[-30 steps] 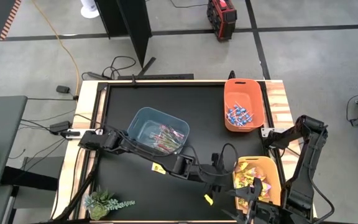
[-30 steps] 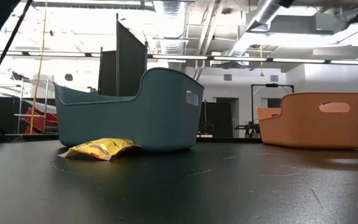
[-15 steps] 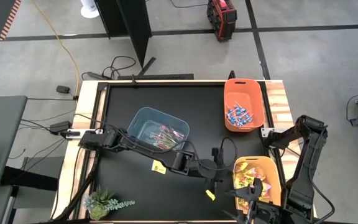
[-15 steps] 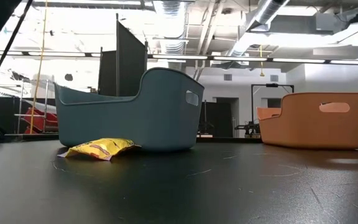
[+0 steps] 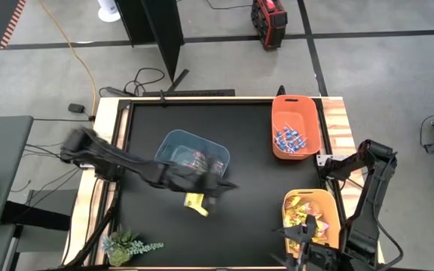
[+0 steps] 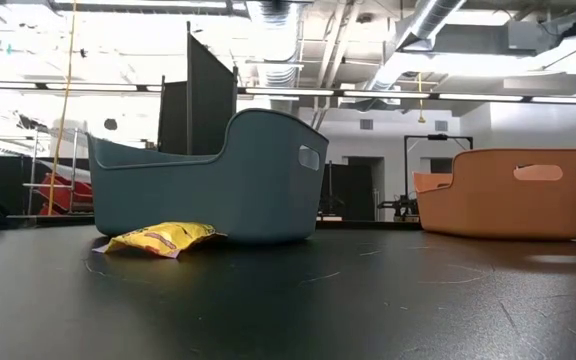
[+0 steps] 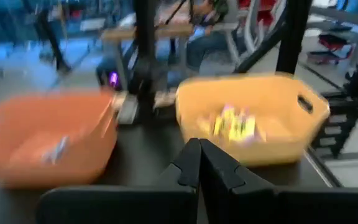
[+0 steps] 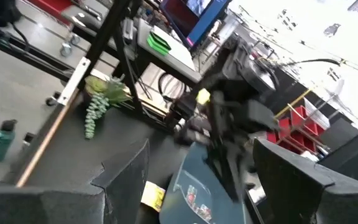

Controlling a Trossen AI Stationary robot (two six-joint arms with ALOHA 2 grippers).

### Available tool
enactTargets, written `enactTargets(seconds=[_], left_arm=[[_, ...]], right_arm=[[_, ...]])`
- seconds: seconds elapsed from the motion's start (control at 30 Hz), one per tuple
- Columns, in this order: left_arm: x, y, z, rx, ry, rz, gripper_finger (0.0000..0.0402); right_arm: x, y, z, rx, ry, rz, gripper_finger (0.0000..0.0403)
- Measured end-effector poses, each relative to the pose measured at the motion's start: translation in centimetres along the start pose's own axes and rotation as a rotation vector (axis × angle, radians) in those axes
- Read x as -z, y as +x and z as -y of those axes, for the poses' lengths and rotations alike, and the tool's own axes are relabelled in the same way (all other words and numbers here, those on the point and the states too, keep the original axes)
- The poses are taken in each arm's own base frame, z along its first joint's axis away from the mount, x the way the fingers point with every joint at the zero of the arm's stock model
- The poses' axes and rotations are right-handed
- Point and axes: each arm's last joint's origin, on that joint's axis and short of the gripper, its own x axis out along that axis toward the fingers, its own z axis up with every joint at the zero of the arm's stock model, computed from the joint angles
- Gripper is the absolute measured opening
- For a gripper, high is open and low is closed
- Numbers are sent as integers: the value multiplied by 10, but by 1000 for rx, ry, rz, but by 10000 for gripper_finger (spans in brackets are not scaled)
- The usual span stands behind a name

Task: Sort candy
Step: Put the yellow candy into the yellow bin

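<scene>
As left claw hangs beside blue-grey bin: pinched shut, load unseen
Candy: 1 yellow packet loose on worktop, just beside that bin
Next: we carry yellows to yellow bin, release low
Right claw: wide, idle

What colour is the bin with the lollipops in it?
Orange; the high view shows it best, looking down on the blue-wrapped lollipops inside.

Three bins (blue-grey, orange, yellow), one loose yellow packet, two arms.
</scene>
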Motion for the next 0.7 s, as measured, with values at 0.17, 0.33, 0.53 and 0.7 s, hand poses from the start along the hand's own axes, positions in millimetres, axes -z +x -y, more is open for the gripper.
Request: enactTargets(seconds=[0.17,0.33,0.53,0.7], left_arm=[[30,-66,0,25,-127,-138,0],[56,-104,25,100,-198,-275,0],[84,-118,54,101,-285,-443,0],[121,-119,68,21,-337,-653,7]], right_arm=[[4,17,4,20,-9,-30,301],[8,40,7,-74,37,-56,301],[22,87,6,-136,34,-127,301],[37,123,-1,-276,51,-176,301]])
